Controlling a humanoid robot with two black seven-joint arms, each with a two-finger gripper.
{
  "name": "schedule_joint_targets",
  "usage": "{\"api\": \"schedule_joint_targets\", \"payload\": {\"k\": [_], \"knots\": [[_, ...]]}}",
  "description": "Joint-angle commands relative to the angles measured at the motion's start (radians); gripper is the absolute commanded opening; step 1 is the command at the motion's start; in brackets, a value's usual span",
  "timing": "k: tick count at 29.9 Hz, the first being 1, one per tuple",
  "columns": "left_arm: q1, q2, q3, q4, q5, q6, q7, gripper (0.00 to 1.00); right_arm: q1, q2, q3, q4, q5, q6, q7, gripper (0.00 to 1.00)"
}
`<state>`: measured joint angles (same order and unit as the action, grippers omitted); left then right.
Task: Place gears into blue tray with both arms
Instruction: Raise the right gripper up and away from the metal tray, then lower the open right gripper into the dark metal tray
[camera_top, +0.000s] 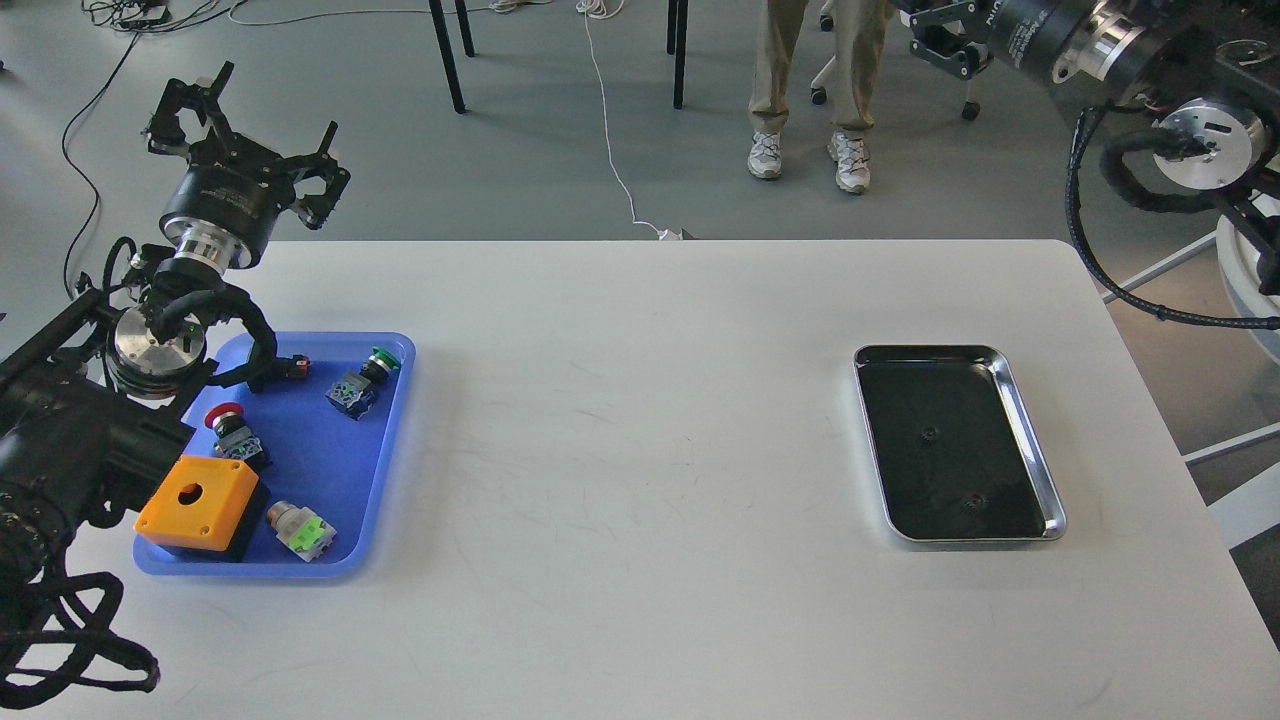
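Judging from the table, nothing is done: both gears (929, 434) lie in the silver tray (1040, 470), well apart from the blue tray (395, 440), which holds only push-buttons (360, 385) and an orange box (200, 505). My left gripper (235, 120) hangs spread, empty; my right gripper (940, 40), I cannot tell.

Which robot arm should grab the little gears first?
Probably the right arm. Both gears lie in the silver tray on its side. The left arm hovers by the blue tray, far off.
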<state>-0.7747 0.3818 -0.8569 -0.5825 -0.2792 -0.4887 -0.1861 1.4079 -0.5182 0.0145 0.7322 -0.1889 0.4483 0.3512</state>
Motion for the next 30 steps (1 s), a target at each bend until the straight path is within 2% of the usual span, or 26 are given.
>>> {"api": "schedule_joint_targets", "payload": {"k": [1, 10, 17, 22, 29, 30], "knots": [[0.000, 0.009, 0.001, -0.002, 0.000, 0.000, 0.000, 0.98, 0.088, 0.001, -0.154, 0.071, -0.174, 0.006, 0.002, 0.99], [0.002, 0.025, -0.001, -0.028, 0.000, 0.000, -0.003, 0.98, 0.232, 0.004, -0.493, 0.237, -0.665, 0.007, 0.018, 0.99], [0.002, 0.026, -0.002, -0.028, 0.000, 0.000, -0.004, 0.98, 0.252, 0.003, -0.669, 0.320, -1.032, -0.005, 0.094, 0.98], [0.005, 0.029, -0.005, -0.028, -0.002, 0.000, -0.004, 0.98, 0.200, 0.027, -0.737, 0.296, -1.089, -0.060, 0.103, 0.95], [0.008, 0.032, -0.002, -0.028, -0.002, 0.000, -0.004, 0.98, 0.071, 0.076, -0.766, 0.187, -1.092, -0.126, 0.112, 0.91], [0.008, 0.034, -0.002, -0.028, 0.000, 0.000, -0.004, 0.98, 0.062, 0.079, -0.766, 0.185, -1.092, -0.128, 0.117, 0.89]]}}
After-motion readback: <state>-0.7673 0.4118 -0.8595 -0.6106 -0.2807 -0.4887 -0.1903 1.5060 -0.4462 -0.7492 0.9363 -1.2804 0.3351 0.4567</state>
